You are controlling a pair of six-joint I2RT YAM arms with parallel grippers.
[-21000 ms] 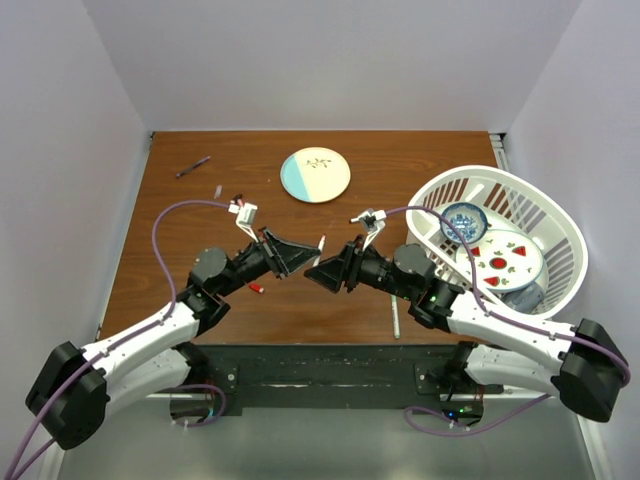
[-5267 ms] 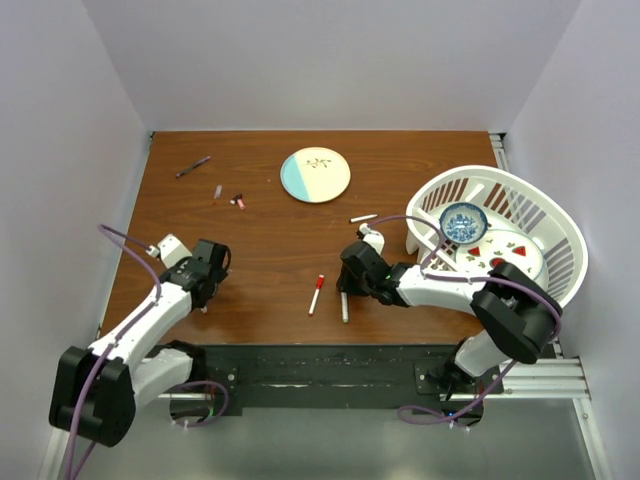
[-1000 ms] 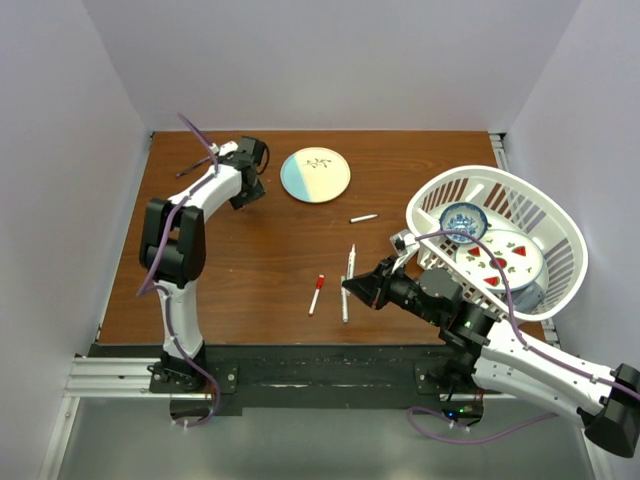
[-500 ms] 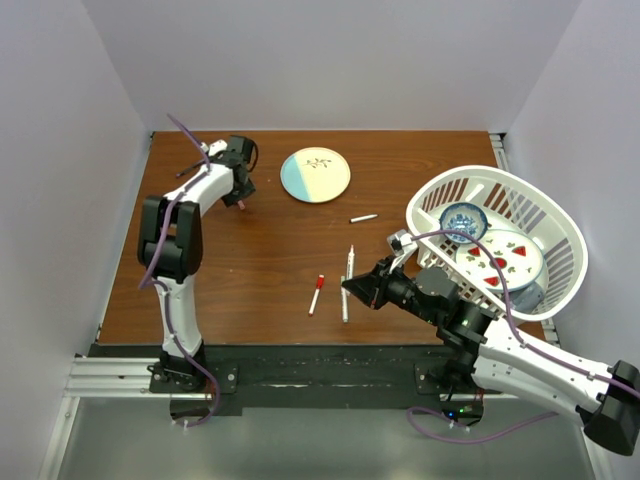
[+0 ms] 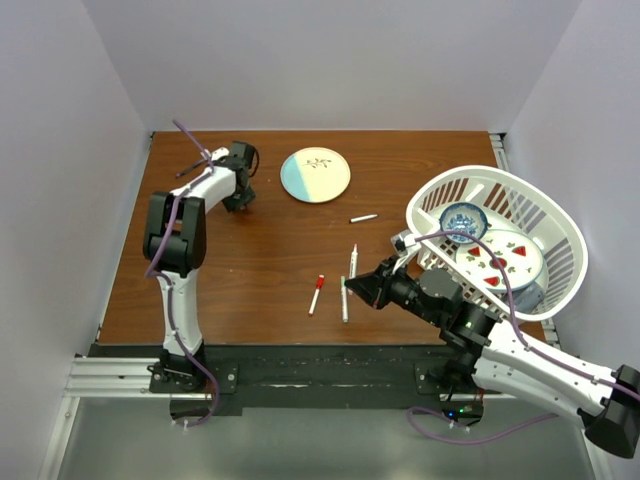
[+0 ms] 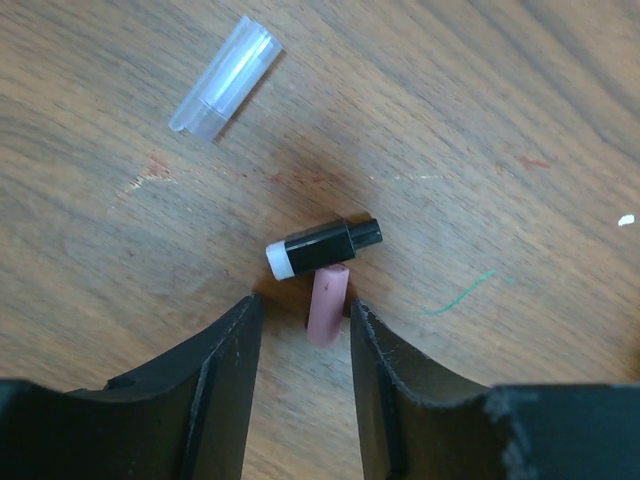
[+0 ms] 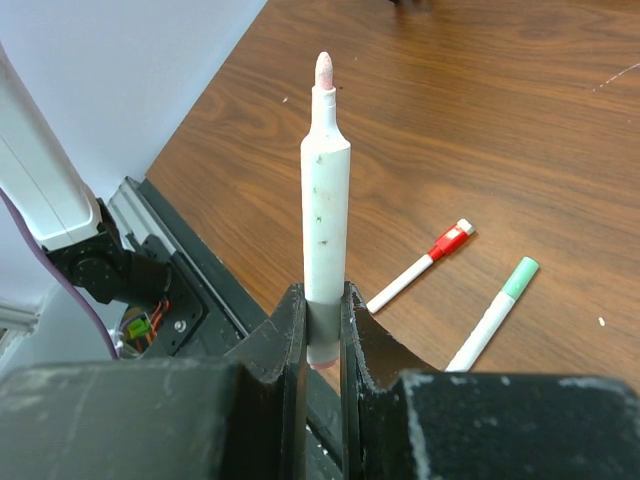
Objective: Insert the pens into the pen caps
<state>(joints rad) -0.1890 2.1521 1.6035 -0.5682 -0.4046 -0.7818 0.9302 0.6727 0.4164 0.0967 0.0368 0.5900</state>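
Pink is what I see between the fingers of the left claw: the pink cap lies flat on the wooden worktop, partly inside the gap, its far end poking out past the fingertips. The claw is spread, with the cap much closer to one finger than the other; I cannot tell whether that finger touches it. Just beyond the fingertips a black cap with a white end lies crosswise against the pink one's far end. Farther out from the claw, well apart from those two, lies a pale see-through cap.

My right claw is pressed onto a white pen, pinching it near its back end. The barrel stands straight out from the fingertips, its bare pink tip pointing away from the claw. Below and beyond that claw, a red-capped pen and a green-capped pen lie on the worktop near each other, not touching.
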